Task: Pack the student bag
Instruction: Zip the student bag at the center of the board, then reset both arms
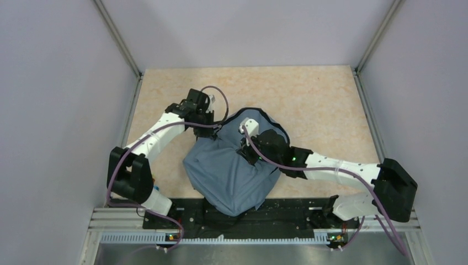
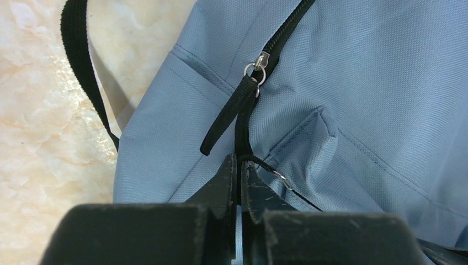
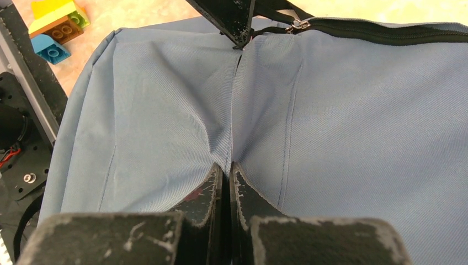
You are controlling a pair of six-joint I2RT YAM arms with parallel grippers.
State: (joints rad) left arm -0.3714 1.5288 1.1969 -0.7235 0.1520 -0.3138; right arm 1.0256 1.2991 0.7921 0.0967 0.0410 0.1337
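Student bag (image 1: 221, 171) sits mid-way along the near edge of the worktop (image 1: 309, 99), its bottom hanging over that edge. Left tool (image 2: 239, 161) is clamped tight on a black zipper pull (image 2: 242, 135) at the bag's far-left side. Right tool (image 3: 226, 165) is closed, pinching a fold of the grey-blue fabric. Toy bricks (image 3: 52, 27) lie beside the bag.

- Left arm (image 1: 157, 138): reaches forward from its base, elbow out left, wrist turned inward.
- Left hand (image 2: 239, 160): fingers pinched tight on a black zipper pull (image 2: 242, 138).
- Right arm (image 1: 336, 165): stretched low and leftward.
- Right hand (image 3: 226, 165): fingers pinched tight on a fold of the student bag (image 3: 342, 138).
- The two hands face each other, near together.
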